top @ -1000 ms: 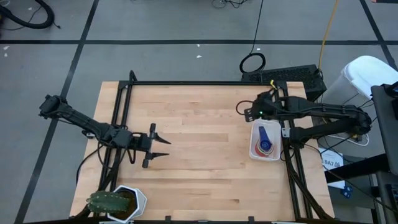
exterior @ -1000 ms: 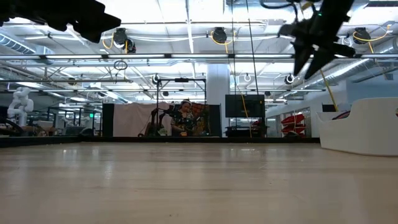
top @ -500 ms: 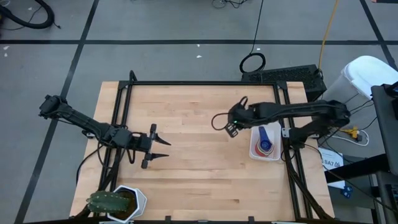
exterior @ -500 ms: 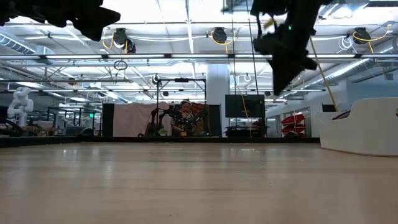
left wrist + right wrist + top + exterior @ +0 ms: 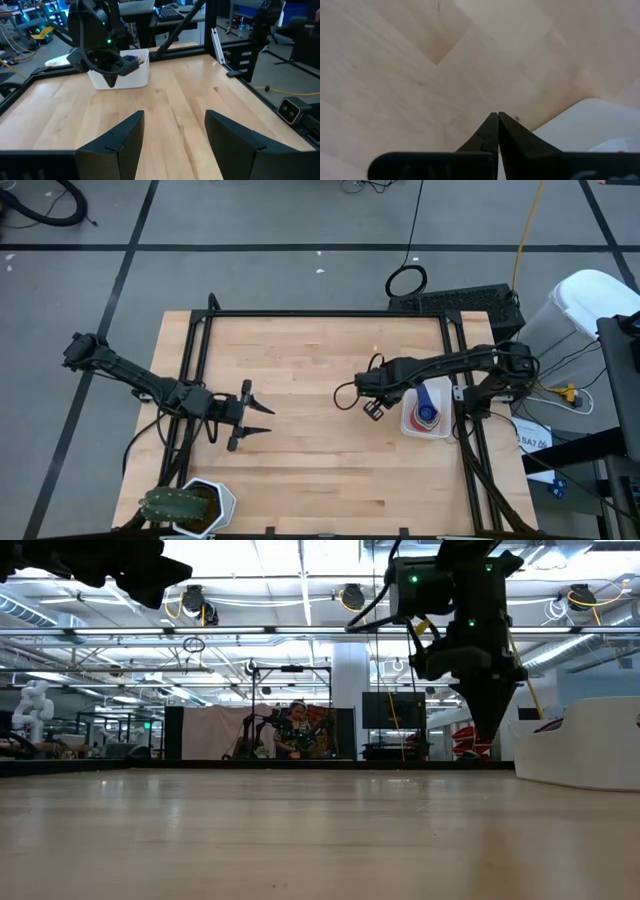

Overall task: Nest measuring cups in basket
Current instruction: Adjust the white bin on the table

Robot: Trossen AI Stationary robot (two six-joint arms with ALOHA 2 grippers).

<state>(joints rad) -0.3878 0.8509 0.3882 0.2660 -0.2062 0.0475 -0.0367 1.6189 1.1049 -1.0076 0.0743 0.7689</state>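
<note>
Landmark: I take the small white rectangular basket [image 5: 426,411] near the right edge of the light wooden table [image 5: 320,430] as my reference.

Overhead view: only from here do I see into the basket, where a dark blue measuring cup [image 5: 428,397] lies with a red cup [image 5: 428,415] against it; I cannot tell how many more cups sit under them.

Left wrist view: this one gives me the basket's white side wall [image 5: 127,75] from across the table, with bits of blue and other colours just over the rim, too small to sort out.

Low view: the basket shows at the right edge; I get the right arm hanging above the tabletop and the room behind, where a person [image 5: 295,730] sits far off.

Right gripper: the dark two-finger right gripper [image 5: 372,409] sits just beside the basket, on the side facing the table's middle. In its own wrist view the two fingers [image 5: 490,131] meet tip to tip with nothing between them, pointing down at bare wood with the basket's white corner [image 5: 590,120] close by.

Left gripper: the dark left gripper [image 5: 258,417] waits well apart from the basket, toward the table's opposite side. Its fingers [image 5: 117,145] are about half open and hold nothing.

Other: a white hexagonal pot with a green plant [image 5: 190,504] stands at the table's near left corner, far from the basket.
</note>
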